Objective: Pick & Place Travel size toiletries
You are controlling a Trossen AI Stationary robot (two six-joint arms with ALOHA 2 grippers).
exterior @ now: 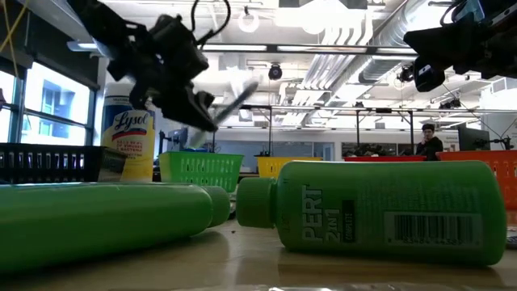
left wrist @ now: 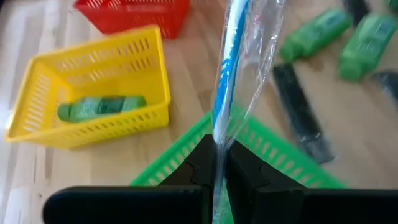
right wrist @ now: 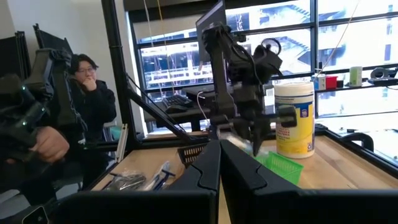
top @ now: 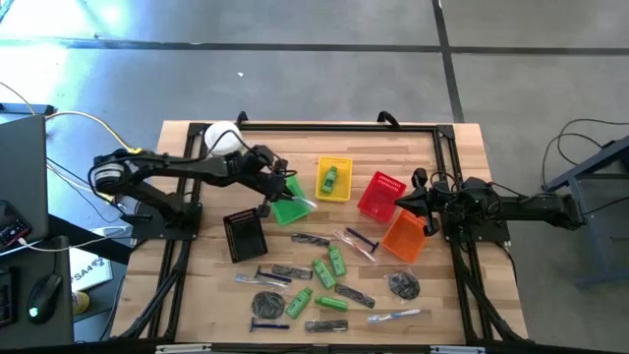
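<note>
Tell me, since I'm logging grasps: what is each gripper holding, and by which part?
The left gripper pinches a clear-wrapped blue toothbrush by one end, above the green basket. The right gripper is shut and holds nothing.

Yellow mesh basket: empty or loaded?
Loaded: one small green bottle lies on its side inside the yellow mesh basket, also visible from above.

In the low view the near bottle (exterior: 97,220) is blurred and cut off by the edge. The left wrist view cuts off the red basket (left wrist: 134,14). The wrapped toothbrush (left wrist: 231,68) hides its own lower end between fingers (left wrist: 245,171).
</note>
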